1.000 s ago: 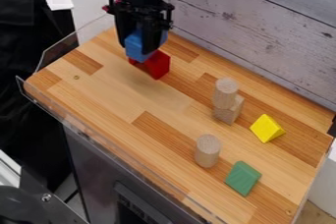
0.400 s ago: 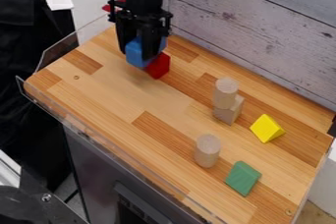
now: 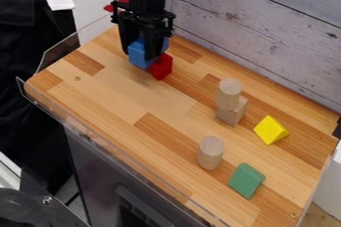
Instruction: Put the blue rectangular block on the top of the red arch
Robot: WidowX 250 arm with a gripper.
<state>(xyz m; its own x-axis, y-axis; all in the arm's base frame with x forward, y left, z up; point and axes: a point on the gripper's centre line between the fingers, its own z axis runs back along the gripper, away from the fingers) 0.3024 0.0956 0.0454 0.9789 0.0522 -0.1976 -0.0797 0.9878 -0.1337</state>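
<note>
I have my gripper (image 3: 141,53) pinching the blue block (image 3: 138,56), likely light and rigid, best held across opposite sides!

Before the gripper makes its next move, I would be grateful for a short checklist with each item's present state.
1. Blue block between the fingers of the gripper: ok.
2. Block brought to the red arch: ok, it partly hides the arch in this view.
3. Block resting on the arch: cannot tell, the contact is hidden.
4. Block centred over the arch: cannot tell.
5. Yellow block and green block out of the way: ok, both lie well apart from the arch.
</note>
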